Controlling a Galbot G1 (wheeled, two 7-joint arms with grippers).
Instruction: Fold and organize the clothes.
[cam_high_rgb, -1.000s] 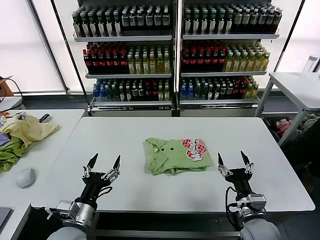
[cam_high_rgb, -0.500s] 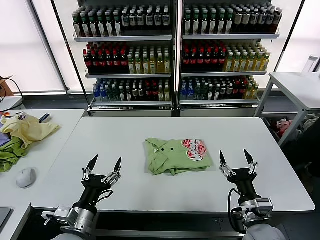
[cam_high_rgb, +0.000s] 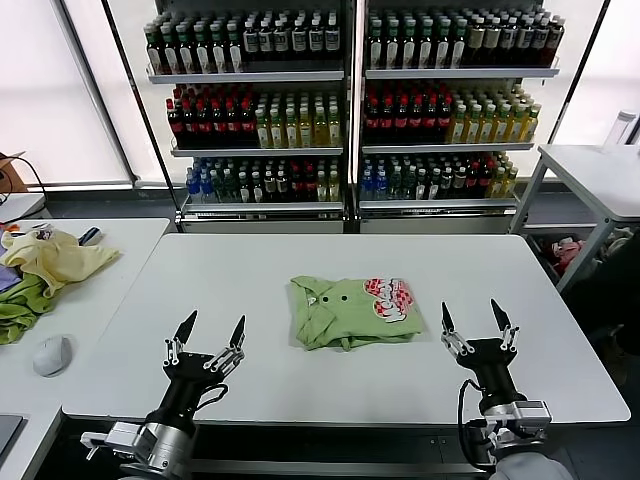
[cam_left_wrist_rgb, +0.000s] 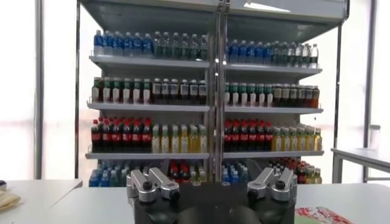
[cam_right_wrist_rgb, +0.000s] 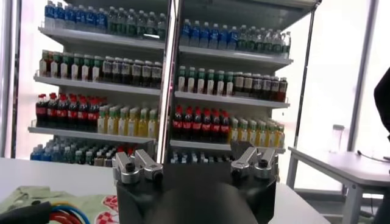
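— Shirt (cam_high_rgb: 353, 312)?
— Folded, flat mid-table (cam_high_rgb: 250, 270), collar leftward, red-and-white print rightward.
— Grippers?
— Left gripper (cam_high_rgb: 210, 330) and right gripper (cam_high_rgb: 474, 317) both spread wide, raised near front edge, well apart from shirt, holding nothing.

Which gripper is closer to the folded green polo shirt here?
Right. The right gripper hovers open just off the polo shirt, on its graphic side; the left gripper, also open, sits farther off the collar side.
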